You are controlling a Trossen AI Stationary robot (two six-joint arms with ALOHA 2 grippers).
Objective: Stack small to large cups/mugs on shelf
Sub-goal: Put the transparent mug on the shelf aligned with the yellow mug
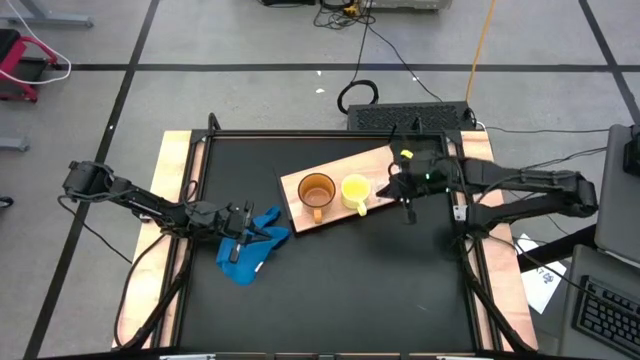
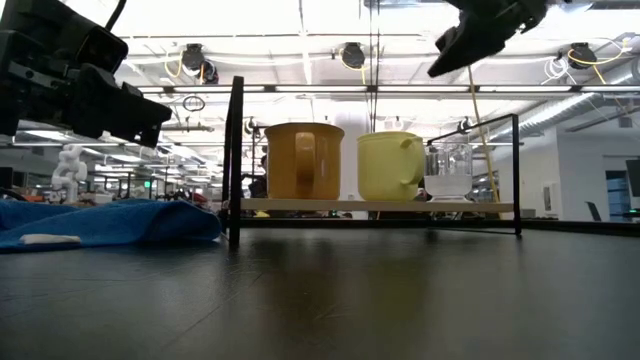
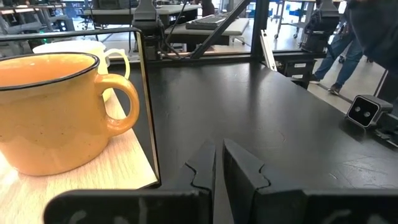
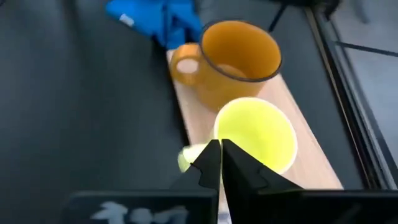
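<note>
Orange-brown handled mug (image 1: 316,191), yellow handled mug (image 1: 354,190) and clear plastic cup (image 2: 447,169) sit in a row on our light-wood board (image 1: 302,219). Right gripper (image 1: 407,211) hangs above the cup, jaws together, empty. Left gripper (image 1: 262,233) at the blue cloth (image 1: 249,252), jaws nearly together, empty.

You see grey floor (image 1: 250,40) crossed by dark tape lines, black keyboard (image 1: 408,117) behind table, orange cable (image 1: 483,40) trailing across floor. Bright ceiling light panels (image 2: 300,15) overhead; person's legs (image 3: 339,59) walking in aisle.
</note>
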